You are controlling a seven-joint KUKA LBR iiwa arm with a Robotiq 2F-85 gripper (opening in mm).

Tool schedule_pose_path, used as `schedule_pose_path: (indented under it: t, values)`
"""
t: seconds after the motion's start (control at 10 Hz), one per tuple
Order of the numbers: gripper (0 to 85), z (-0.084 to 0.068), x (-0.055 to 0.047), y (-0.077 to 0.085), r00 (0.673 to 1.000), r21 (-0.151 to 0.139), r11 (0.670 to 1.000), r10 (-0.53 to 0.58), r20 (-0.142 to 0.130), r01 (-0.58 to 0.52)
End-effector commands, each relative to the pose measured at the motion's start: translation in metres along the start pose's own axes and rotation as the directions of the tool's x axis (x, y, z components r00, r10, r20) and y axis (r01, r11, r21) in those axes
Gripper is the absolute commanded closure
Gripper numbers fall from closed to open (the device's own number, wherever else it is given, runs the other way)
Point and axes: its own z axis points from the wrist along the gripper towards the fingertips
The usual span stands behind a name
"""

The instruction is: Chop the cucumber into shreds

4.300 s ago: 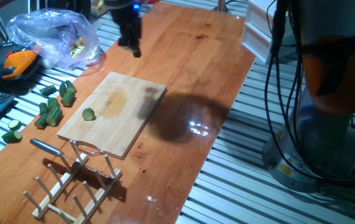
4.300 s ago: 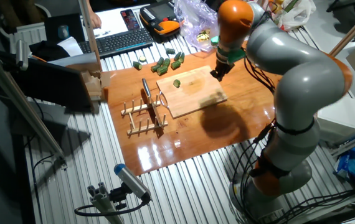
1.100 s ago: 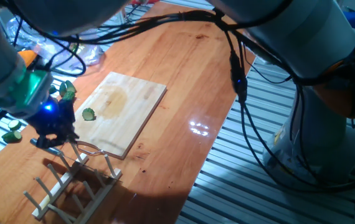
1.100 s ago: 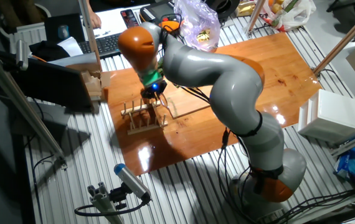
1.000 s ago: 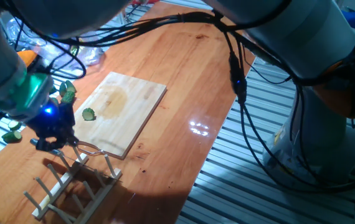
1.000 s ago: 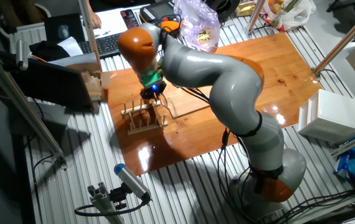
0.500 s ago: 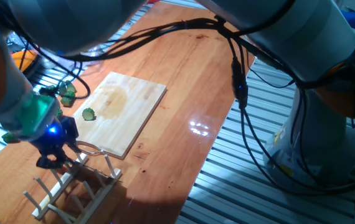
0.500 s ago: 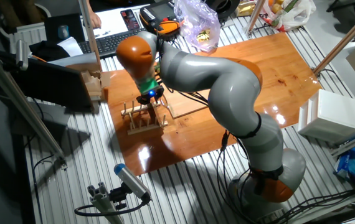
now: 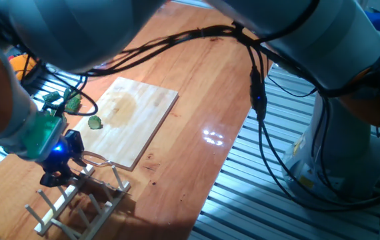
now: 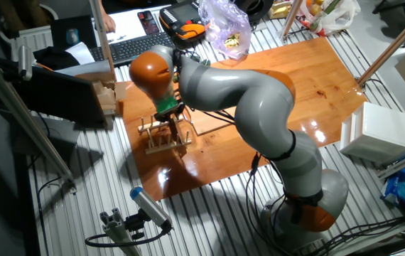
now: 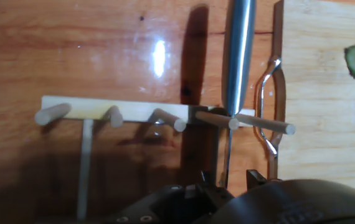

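While the hand hangs over the wooden peg rack, its grip is partly open and empty.
Steel-handled knife rests in the rack — round green cucumber slice lies on the pale wooden board.

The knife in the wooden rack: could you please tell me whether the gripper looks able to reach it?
Probably yes: the gripper is lined up right at the knife, which rests in the wooden rack with nothing covering it.
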Motion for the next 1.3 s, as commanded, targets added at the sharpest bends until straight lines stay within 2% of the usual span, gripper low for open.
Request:
schedule_pose_path:
  t: [0.0,0.3,0.4,0.6,0.7,1.2]
  values:
    - [51.0,0.002,-0.001,0.000,1.000,0.005,1.000,0.000,0.000,0.000]
    - [51.0,0.012,-0.002,0.002,1.000,0.018,1.000,-0.006,0.023,0.006]
    - [51.0,0.016,-0.002,0.001,0.999,0.041,0.999,-0.023,0.037,0.021]
    - [51.0,0.021,-0.003,-0.001,0.998,0.044,0.999,-0.028,0.047,0.026]
    - [68.0,0.021,-0.003,-0.001,0.998,0.048,0.998,-0.029,0.047,0.027]
    - [68.0,0.033,0.003,-0.005,0.998,0.064,0.998,-0.024,0.050,0.021]
